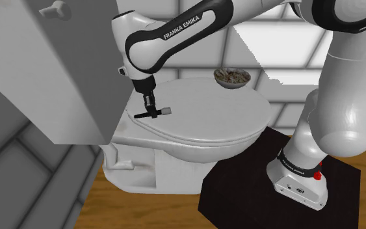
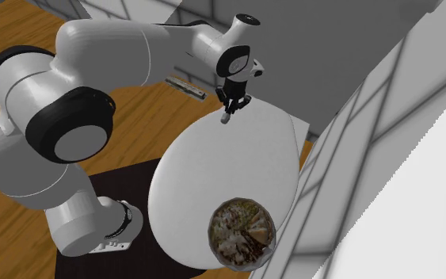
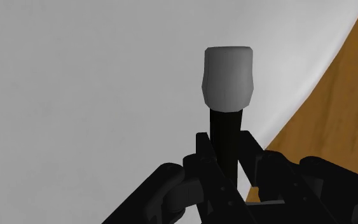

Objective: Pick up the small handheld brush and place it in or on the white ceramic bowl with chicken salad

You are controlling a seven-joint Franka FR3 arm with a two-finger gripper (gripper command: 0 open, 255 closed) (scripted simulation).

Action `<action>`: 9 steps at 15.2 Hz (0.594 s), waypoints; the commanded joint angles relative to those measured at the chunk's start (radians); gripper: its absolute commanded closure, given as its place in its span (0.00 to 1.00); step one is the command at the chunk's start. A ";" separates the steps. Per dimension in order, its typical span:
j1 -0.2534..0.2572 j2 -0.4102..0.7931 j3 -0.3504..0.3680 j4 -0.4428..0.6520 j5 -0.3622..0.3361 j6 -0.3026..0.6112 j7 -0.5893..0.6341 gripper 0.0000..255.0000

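A small brush with a black handle (image 3: 225, 127) and a pale grey head (image 3: 228, 77) is clasped by its handle between my black fingers (image 3: 204, 156). My gripper (image 1: 150, 106) is shut on it just above the white toilet lid (image 1: 207, 117), near the lid's hinge end. The brush (image 1: 158, 112) sticks out sideways, its grey head (image 2: 226, 120) low over the lid (image 2: 213, 166). A bowl of chicken salad (image 1: 231, 77) stands at the lid's other end, well apart from the gripper (image 2: 231, 107). From above, the bowl (image 2: 242, 231) shows brownish food.
The toilet's white cistern (image 1: 45, 71) rises beside the gripper on the shoulder view's left. Tiled grey walls stand behind. Wooden floor (image 1: 142, 208) surrounds the toilet base, and my black stand (image 1: 240, 195) is close to the toilet's front. A slim object (image 2: 185, 85) lies on the floor.
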 commanded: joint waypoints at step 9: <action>-0.001 -0.037 0.001 0.085 0.007 -0.122 -0.004 1.00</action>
